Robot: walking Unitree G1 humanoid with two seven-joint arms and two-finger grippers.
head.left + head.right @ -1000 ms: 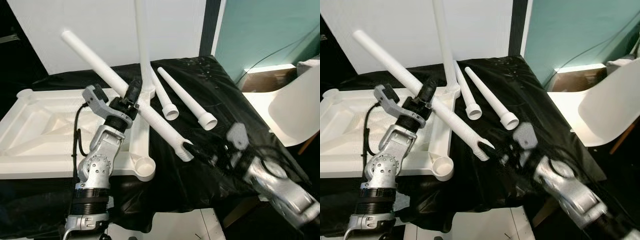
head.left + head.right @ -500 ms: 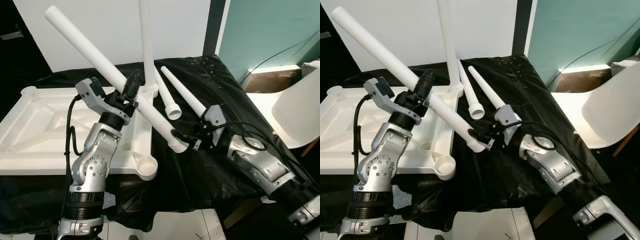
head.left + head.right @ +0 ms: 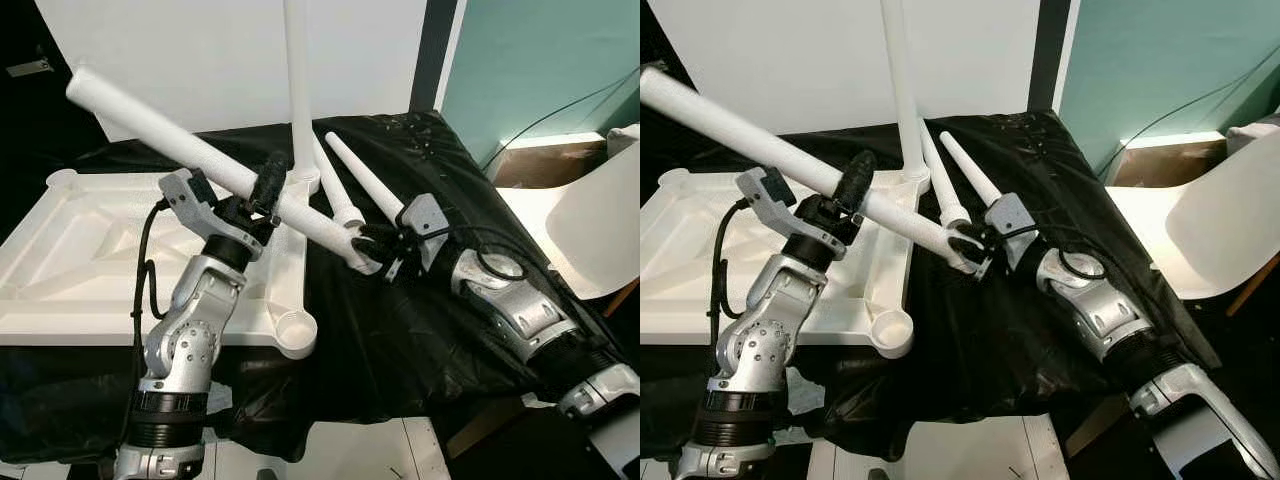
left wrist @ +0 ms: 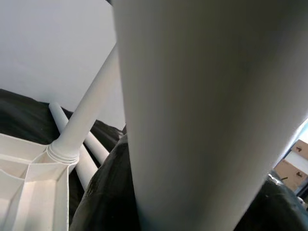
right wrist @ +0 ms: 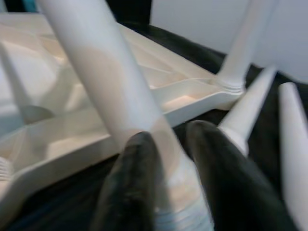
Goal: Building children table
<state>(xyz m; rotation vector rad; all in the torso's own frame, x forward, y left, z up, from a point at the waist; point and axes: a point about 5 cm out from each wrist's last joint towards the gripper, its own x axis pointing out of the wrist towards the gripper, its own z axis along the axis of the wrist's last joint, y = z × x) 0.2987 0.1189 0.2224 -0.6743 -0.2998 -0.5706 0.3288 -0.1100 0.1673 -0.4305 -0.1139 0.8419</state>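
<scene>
Four white legs are counted around the upturned white tabletop (image 3: 60, 270), which lies on black sheeting. One upright leg (image 3: 297, 90) is seated in the tabletop's far corner socket. Two loose legs (image 3: 365, 180) lie on the sheeting just beside that corner. The fourth, the held leg (image 3: 180, 140), is slanted above the tabletop's right edge. It is clamped mid-length by the left gripper (image 3: 268, 185), and its threaded end is apparently pinched by the right gripper (image 3: 375, 250), though that view is blurred. The near corner socket (image 3: 293, 333) stands open.
</scene>
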